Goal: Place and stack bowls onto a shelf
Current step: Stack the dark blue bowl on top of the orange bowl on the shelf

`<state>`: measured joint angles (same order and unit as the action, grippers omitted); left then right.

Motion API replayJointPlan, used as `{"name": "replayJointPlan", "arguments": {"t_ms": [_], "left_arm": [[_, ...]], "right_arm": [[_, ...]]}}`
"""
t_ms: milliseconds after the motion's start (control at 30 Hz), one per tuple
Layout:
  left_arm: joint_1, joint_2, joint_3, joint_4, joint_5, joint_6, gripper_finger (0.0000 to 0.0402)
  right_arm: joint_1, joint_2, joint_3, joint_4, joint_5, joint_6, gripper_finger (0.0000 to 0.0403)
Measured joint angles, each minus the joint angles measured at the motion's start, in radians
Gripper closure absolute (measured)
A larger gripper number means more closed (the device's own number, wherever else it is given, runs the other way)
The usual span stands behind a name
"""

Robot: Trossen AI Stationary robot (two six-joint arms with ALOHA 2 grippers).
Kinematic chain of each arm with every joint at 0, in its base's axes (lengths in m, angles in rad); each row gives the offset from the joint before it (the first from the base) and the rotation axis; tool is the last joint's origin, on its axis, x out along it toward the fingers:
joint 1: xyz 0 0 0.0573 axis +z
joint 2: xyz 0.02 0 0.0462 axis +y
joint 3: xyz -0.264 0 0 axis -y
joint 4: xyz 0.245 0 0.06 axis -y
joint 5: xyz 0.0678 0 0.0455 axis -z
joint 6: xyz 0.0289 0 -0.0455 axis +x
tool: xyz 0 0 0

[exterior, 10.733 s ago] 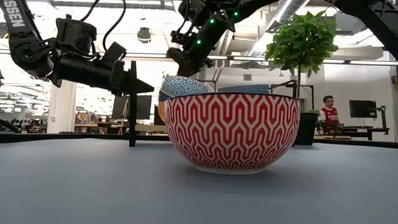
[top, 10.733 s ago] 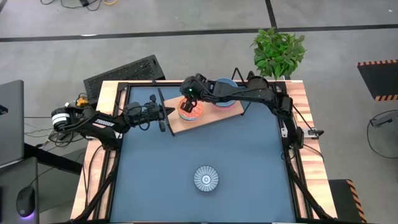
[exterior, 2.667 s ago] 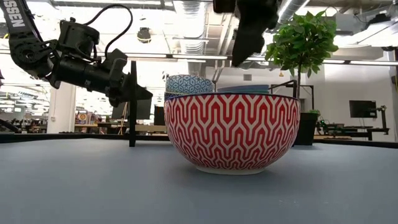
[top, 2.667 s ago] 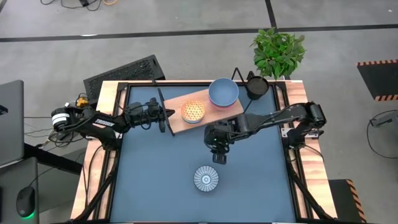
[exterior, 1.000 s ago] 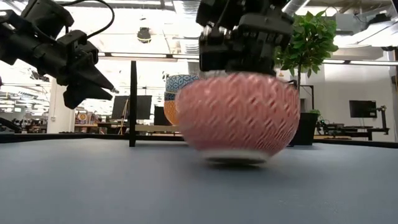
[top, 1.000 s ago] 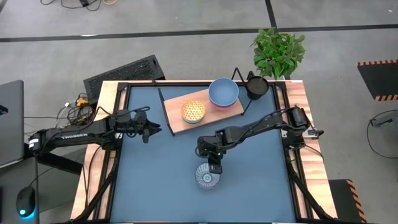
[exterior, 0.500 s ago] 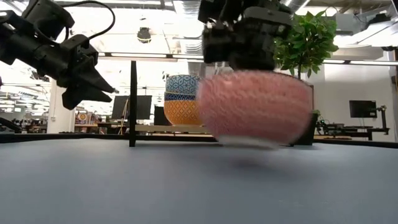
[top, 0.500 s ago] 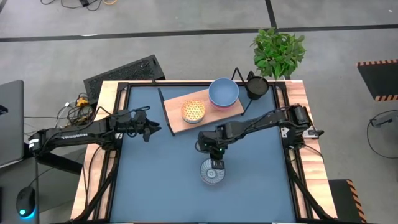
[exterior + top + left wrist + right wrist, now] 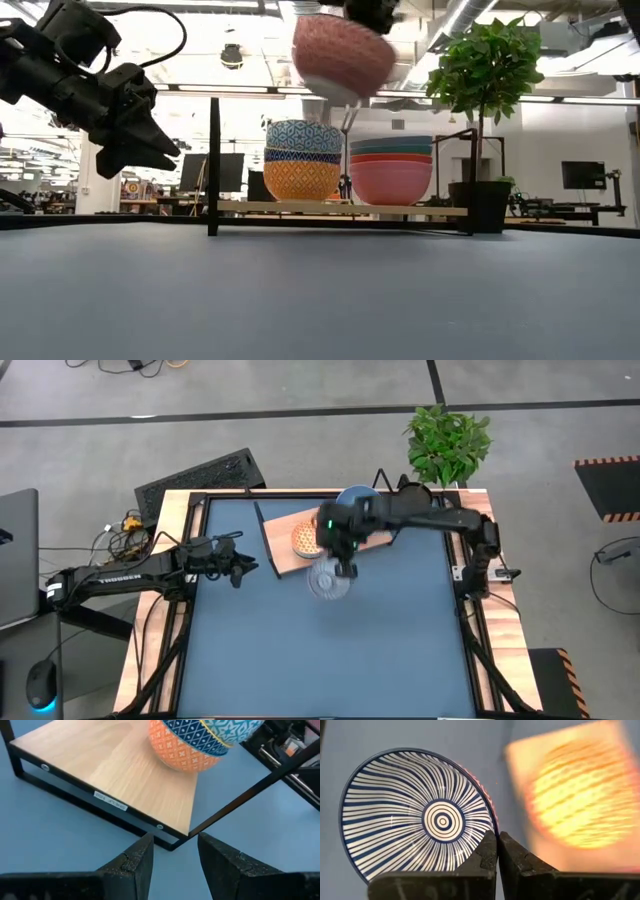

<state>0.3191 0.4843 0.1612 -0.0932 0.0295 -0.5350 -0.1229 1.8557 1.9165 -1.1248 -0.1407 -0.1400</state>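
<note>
Striped bowl (image 9: 417, 815) in R gripper (image 9: 497, 851)

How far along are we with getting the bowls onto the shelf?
Done: the light-wood shelf already carries a stack of patterned bowls, orange at the bottom, and a plain stack with the pink bowl lowest. In hand: the right gripper is shut on the rim of the blue-striped, red-patterned bowl, lifted near the shelf. Left: setting it down. The left gripper waits open beside the shelf.
</note>
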Motion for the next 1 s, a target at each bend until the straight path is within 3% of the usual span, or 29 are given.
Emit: {"name": "replayJointPlan", "arguments": {"t_ms": [200,400,667,1000], "left_arm": [[0.0,0.0,0.0,-0.02,-0.019,0.0,0.0263],[0.0,0.0,0.0,-0.028,-0.044,0.0,0.0263],[0.0,0.0,0.0,-0.031,-0.083,-0.002,0.0263],[0.0,0.001,0.0,-0.032,-0.098,-0.005,0.0263]], "right_arm": [[-0.162,0.001,0.159,0.006,0.011,-0.093,0.0379],[-0.303,0.025,0.231,0.062,-0.005,-0.175,0.0379],[-0.331,0.224,0.441,-0.036,-0.062,-0.245,0.0379],[-0.332,0.313,0.437,-0.089,-0.074,-0.287,0.0379]]}}
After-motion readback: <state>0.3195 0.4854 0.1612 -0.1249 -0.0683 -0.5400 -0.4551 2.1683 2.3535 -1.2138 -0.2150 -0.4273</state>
